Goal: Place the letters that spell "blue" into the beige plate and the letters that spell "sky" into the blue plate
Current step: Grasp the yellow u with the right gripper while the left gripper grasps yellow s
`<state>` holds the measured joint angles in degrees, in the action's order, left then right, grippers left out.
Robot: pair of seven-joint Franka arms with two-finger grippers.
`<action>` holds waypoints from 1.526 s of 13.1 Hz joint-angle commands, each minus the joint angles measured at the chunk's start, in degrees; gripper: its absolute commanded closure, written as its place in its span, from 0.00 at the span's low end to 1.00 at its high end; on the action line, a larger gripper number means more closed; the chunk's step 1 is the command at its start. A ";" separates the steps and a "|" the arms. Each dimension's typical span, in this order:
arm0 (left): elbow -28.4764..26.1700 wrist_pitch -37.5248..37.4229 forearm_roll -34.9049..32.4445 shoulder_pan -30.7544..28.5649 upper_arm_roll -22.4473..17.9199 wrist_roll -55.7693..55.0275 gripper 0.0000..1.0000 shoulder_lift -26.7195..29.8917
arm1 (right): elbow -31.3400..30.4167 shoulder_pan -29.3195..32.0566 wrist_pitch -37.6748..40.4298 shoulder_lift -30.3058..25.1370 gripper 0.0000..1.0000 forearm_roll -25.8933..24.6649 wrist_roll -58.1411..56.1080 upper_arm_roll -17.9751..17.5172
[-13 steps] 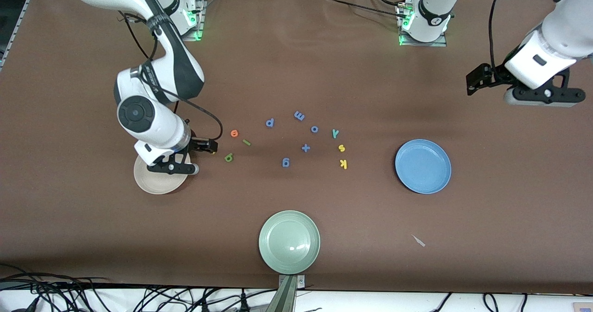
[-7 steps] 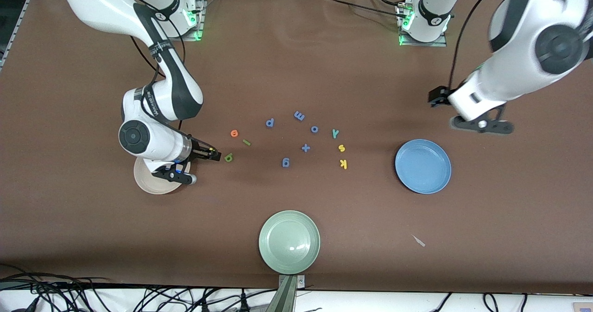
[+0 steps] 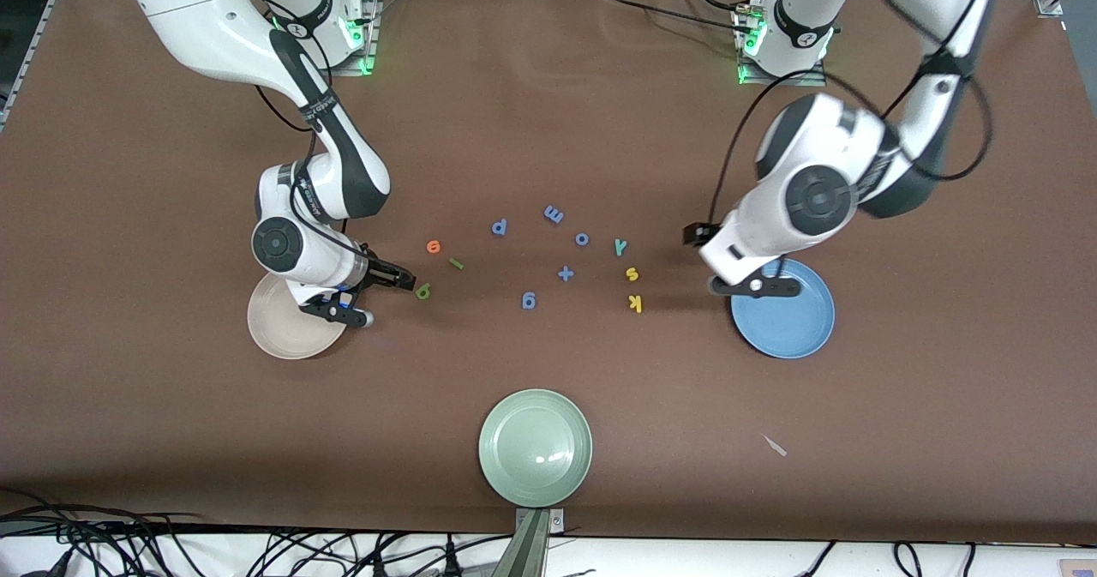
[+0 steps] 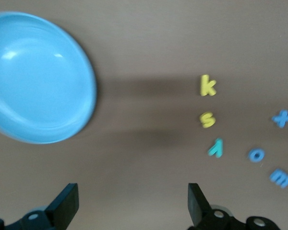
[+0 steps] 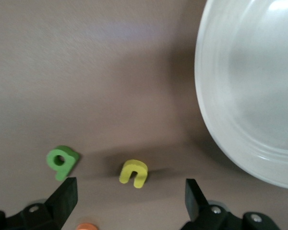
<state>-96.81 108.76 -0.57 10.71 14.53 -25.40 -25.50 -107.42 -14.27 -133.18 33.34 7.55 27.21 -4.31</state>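
Observation:
My right gripper (image 3: 337, 309) (image 5: 129, 201) hangs open over the beige plate's (image 3: 278, 333) (image 5: 249, 96) rim and the table beside it. The yellow "u" (image 5: 134, 173) lies just ahead of its fingers, with the green "b" (image 3: 422, 291) (image 5: 61, 162) and orange "e" (image 3: 434, 246) (image 5: 86, 226) close by. The green "l" (image 3: 456, 262) lies beside the "e". My left gripper (image 3: 754, 285) (image 4: 133, 203) is open and empty over the blue plate's (image 3: 793, 324) (image 4: 38, 76) edge. The yellow "k" (image 3: 636, 303) (image 4: 208, 86), yellow "s" (image 3: 632, 273) (image 4: 207, 119) and teal "y" (image 3: 620, 246) (image 4: 216, 148) lie in a row beside that plate.
Several all-blue letters lie mid-table: "p" (image 3: 500, 227), "m" (image 3: 554, 213), "o" (image 3: 582, 238), "+" (image 3: 565, 273), "g" (image 3: 529, 301). A pale green plate (image 3: 535, 447) sits nearest the front camera. A small scrap (image 3: 775, 445) lies near the blue plate.
The left arm has swung in from its end of the table to over the blue plate's edge. My right gripper has come down lower over the beige plate's rim. Both grippers stay open.

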 commanded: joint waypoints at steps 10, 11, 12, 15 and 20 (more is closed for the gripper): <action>1.45 20.25 -7.17 9.33 0.15 -25.21 0.23 -16.33 | -3.59 -0.76 -6.03 0.24 0.21 -2.80 0.65 0.27; 1.37 21.22 -7.25 9.24 0.15 -27.49 0.33 -16.69 | -3.59 -0.76 -6.64 0.76 0.24 -2.80 0.65 0.27; 1.36 21.76 -7.25 9.33 0.15 -28.30 0.41 -16.95 | -3.68 -0.76 -7.43 1.03 0.30 -2.89 0.65 0.27; 1.36 21.76 -7.25 9.24 0.15 -28.74 0.61 -16.96 | -3.68 -0.85 -8.23 1.91 0.56 -2.81 0.65 0.27; 0.93 23.34 -7.34 9.24 0.06 -30.49 0.97 -17.48 | -3.15 -0.41 -6.92 0.51 0.79 -2.89 -0.49 0.27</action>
<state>-96.51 131.39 -6.73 19.83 14.63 -53.71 -42.15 -110.47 -15.01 -139.78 33.52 5.63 27.16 -4.25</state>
